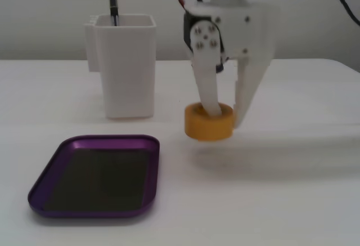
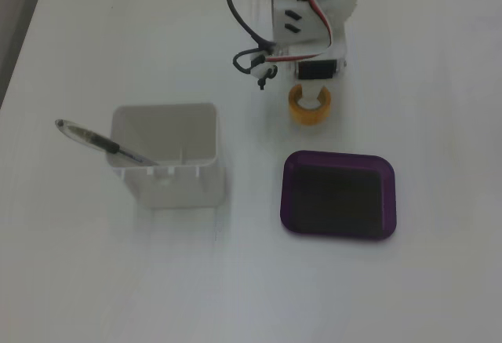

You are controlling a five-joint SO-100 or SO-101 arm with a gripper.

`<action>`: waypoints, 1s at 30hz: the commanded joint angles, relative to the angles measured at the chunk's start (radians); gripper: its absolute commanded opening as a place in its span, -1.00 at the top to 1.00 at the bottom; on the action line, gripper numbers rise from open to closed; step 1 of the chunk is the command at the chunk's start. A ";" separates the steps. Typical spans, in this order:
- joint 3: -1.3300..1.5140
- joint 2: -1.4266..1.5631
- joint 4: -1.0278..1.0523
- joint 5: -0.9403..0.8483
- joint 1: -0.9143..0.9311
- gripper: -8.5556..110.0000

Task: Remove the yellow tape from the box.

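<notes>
Tape's out of the box, hanging in the tool just beyond the rim!

The tool (image 1: pixel 224 116) pinches the yellow tape (image 1: pixel 208 122), one finger down through the core and the other outside the wall, beside the empty box (image 1: pixel 95 209) and, by its shadow, seemingly just clear of the table (image 1: pixel 292 201). The risk as I read it: that one-wall pinch lets the roll swing or slip, or roll toward the white container (image 2: pixel 167 162) once let go.

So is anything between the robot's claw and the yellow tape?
No, nothing visible. The gripper already has the yellow tape: one finger is inside the roll's hole, the other outside its wall. The roll is already out of the purple box, which looks empty, beside it.
</notes>
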 commanded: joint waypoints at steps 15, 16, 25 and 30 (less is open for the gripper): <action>0.087 0.074 -0.049 -0.014 0.031 0.64; 0.083 0.091 -0.031 -0.014 0.043 0.63; 0.044 0.515 0.087 -0.012 0.163 0.63; 0.209 0.769 0.080 0.002 0.176 0.62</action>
